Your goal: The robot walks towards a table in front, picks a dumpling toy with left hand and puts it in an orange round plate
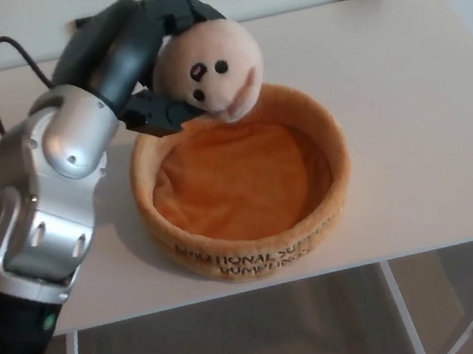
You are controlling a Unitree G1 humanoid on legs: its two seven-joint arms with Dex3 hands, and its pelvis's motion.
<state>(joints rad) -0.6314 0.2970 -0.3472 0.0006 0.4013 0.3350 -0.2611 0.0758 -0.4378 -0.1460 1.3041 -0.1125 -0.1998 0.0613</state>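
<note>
From the head view, the left hand (150,61) reaches in from the left with its dark fingers clamped around the dumpling toy (208,71), a pale plush ball with two black eyes and a small mouth. The toy hangs in the grip over the far-left rim of the orange round plate (325,182), a soft plush dish with dark lettering on its near wall. Whether the toy's underside already brushes the rim I cannot tell. The plate sits near the middle of the white table (418,90), and its hollow is empty. The silver forearm runs down to the near left corner, a black cable looping behind it. The right hand is nowhere to be seen.

The step in hand looks like the placing. To do it well, I'd say the toy wants carrying a little further right and nearer, so it is over the middle of the hollow and not the rim; let go where it is now, it might roll off the soft wall onto the table. Lowering before the fingers part would keep it from bouncing.
</note>
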